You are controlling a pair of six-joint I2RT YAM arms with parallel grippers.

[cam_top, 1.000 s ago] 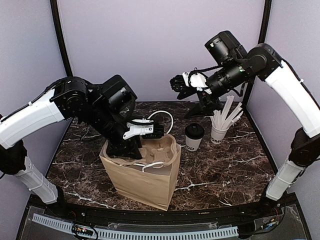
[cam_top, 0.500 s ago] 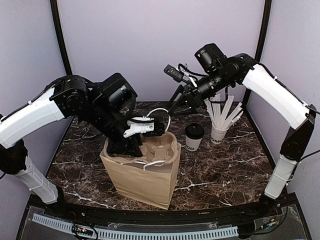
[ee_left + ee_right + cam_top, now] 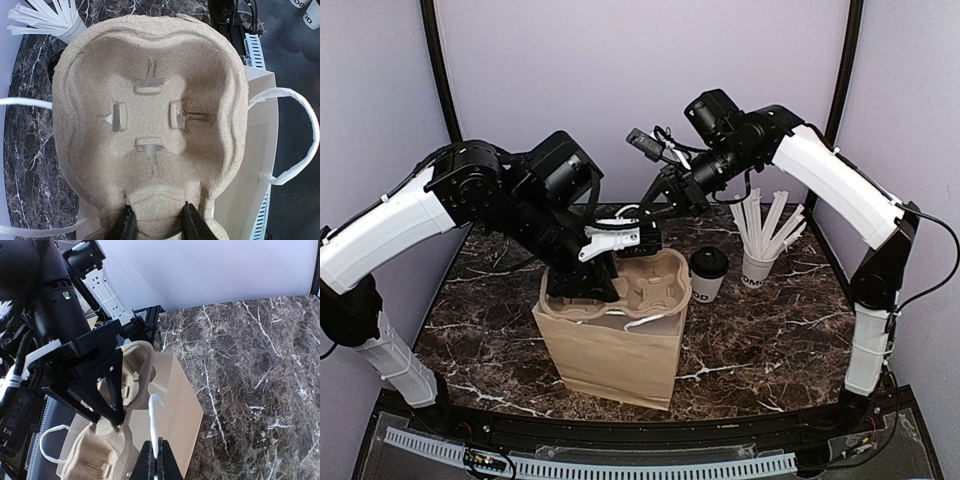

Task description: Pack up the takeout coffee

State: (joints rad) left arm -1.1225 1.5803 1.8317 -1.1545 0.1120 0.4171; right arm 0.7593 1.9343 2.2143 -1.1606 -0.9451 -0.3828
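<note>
Takeout coffee point(image 3: 708, 273) beside straw cup point(image 3: 757, 267).

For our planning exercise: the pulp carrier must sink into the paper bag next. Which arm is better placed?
Left: left gripper clamps the pulp carrier over the paper bag; right gripper is shut on the bag's white handle.

The takeout coffee point(image 3: 708, 277) is a small white paper cup with a round black lid point(image 3: 709, 261) pressed on top and a bit of dark lettering low on its side. It's standing upright on the dark marble desk point(image 3: 770, 340), just right of the cup carrier point(image 3: 645, 285) sitting in the brown paper bag point(image 3: 610, 355), with the straw cup point(image 3: 757, 268) just on its other side.
</note>
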